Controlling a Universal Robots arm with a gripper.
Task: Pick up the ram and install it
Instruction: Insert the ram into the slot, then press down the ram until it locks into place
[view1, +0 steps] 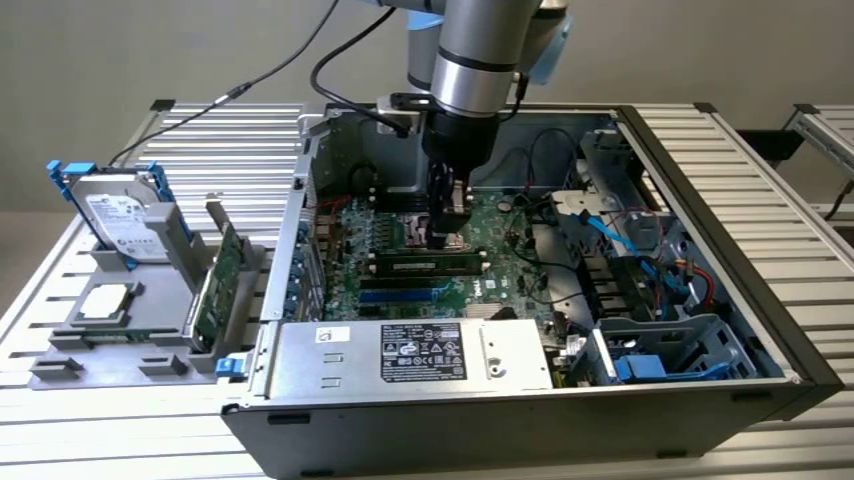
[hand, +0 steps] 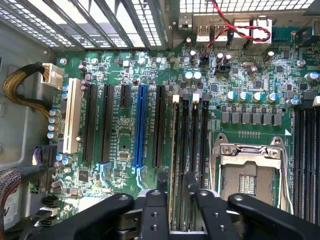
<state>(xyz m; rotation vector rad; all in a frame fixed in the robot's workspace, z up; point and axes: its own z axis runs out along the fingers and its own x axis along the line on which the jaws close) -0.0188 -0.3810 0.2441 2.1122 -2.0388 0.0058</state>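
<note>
From the exterior view's left, I am seeing a grey holder tray (view1: 120, 345) on the slatted metal surface (view1: 200, 140) carrying a silver hard drive (view1: 118, 215) and a green circuit card (view1: 220, 280). My arm is reaching straight down into the open black computer case (view1: 747, 330), the end effector (view1: 451, 225) hovering over the green motherboard (hand: 125, 90). The thin dark ram stick (hand: 175, 165) is standing edgewise in a slot, long axis along it, between the end effector's parted fingers (hand: 156, 200); I cannot tell whether they are gripping it.

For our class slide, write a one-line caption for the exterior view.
Robot arm's pincer reaches into the open black computer case above the green motherboard, at its black memory slots.
</note>
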